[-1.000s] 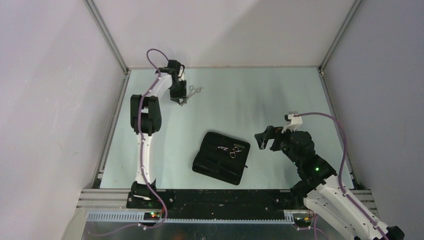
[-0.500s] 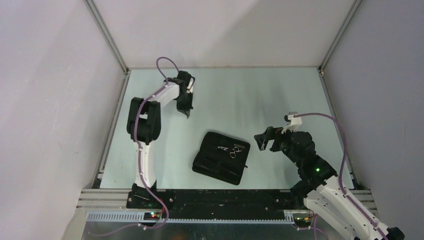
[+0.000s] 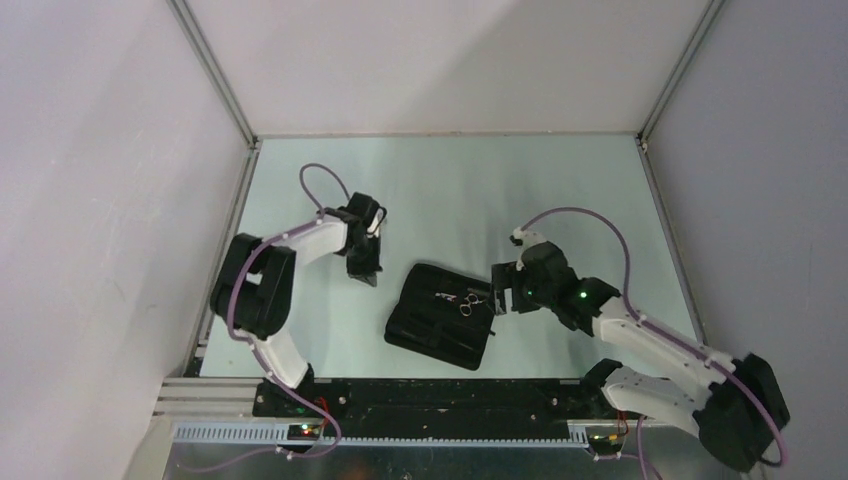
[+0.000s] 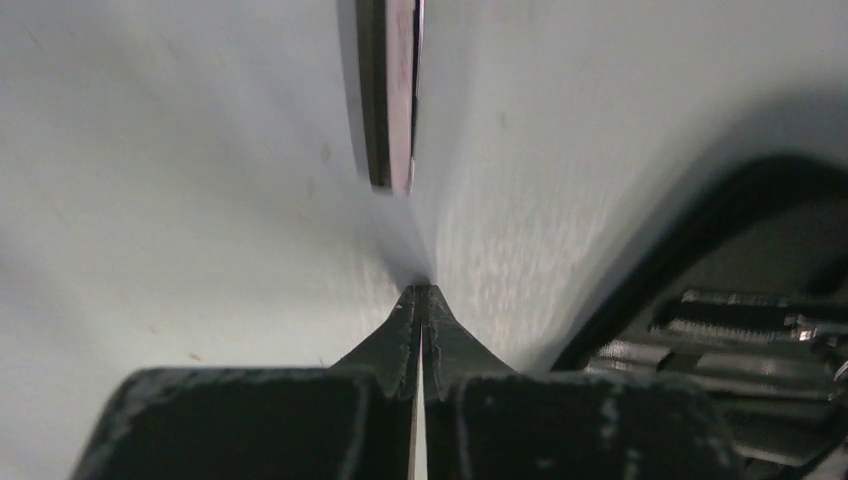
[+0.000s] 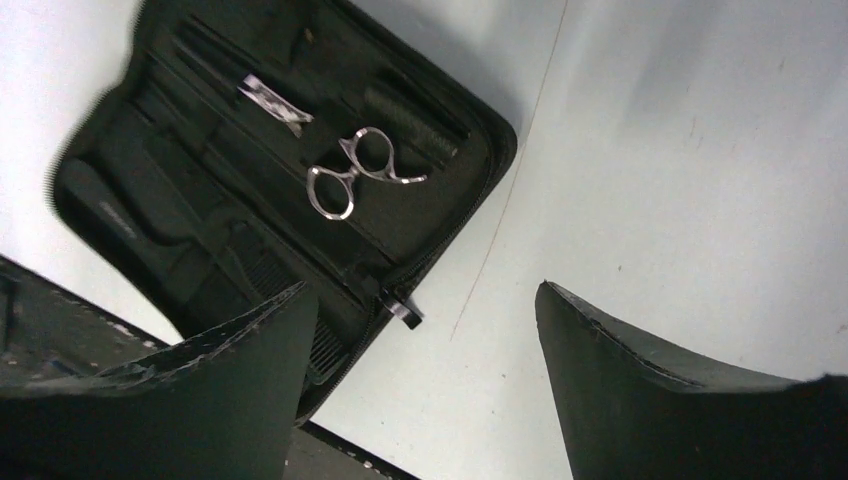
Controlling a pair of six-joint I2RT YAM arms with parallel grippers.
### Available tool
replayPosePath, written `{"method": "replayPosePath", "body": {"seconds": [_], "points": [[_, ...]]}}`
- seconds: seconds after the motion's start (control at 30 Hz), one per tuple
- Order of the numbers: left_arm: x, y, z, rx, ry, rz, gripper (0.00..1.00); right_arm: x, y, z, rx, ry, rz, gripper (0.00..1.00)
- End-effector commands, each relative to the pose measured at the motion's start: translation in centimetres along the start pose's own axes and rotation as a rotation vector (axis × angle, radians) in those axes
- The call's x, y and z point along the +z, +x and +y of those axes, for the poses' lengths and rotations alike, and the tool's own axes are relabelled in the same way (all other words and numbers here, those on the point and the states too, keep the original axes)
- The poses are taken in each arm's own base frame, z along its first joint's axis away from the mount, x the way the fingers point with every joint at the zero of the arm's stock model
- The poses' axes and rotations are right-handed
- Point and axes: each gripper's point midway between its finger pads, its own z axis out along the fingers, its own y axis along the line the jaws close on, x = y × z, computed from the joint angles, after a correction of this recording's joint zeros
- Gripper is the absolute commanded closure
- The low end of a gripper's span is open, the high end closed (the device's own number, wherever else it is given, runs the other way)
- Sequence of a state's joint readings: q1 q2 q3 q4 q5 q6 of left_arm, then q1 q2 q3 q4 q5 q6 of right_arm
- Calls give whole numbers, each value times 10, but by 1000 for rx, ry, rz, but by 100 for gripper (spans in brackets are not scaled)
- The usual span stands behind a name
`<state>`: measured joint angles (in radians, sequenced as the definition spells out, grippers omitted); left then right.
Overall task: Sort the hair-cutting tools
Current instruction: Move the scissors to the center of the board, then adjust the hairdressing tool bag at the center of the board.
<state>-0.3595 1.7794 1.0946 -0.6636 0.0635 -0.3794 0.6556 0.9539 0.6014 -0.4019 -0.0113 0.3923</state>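
You have two pairs of small silver metal scissors here. One pair with ring handles (image 3: pixel 467 303) lies tucked inside the open black rectangular zip case (image 3: pixel 425 330). Of the second pair of small silver metal scissors (image 4: pixel 390 95) you see only a slim blade, a little ahead of the left gripper's tips.

Your left gripper (image 3: pixel 365 268) has its jaws pressed tight together. They seem to pinch that second pair, just left of the case and above the table.

Your right gripper (image 3: pixel 501 291) hangs at the case's right edge with its jaws spread wide and nothing between them.

For combs, you can make out two dark shapes in the case, black on black. A black handled comb (image 5: pixel 140 215) sits along the lower pocket. A straight black flat comb (image 5: pixel 412 112) shows its teeth near the far rim. Their outlines are hard to separate.

The pale mint table (image 3: pixel 560 190) carries one case, lying askew near the middle. Plain light walls (image 3: pixel 450 60) close the space on three sides, with aluminium rails at the corners.

Only the right wrist view (image 5: pixel 430 340) gives you the combs, the case's zip pull (image 5: pixel 400 308) and the ring handles clearly. Only the left wrist view (image 4: pixel 420 295) gives you the slim blade. The overhead view shows both arms' places but hides that blade behind the gripper.
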Motion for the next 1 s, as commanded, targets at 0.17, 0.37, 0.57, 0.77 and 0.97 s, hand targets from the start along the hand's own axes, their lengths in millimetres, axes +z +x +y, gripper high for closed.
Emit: {"method": "replayPosePath", "body": {"seconds": [0.17,0.37,0.57,0.77,0.97], "points": [[-13,55,-18,-85,126,-25,79,30,7,-15,31,242,70,22],[-45,32,-18,-106,134,-161,44,52,4,-9,49,228,67,28],[-67,0,-7,-144,110,-258,22,74,17,-10,46,234,167,36],[-83,-16,3,-128,76,-308,17,79,24,-42,57,308,237,62],[-93,-27,13,-132,69,-335,20,77,6,-64,48,295,257,88]]}}
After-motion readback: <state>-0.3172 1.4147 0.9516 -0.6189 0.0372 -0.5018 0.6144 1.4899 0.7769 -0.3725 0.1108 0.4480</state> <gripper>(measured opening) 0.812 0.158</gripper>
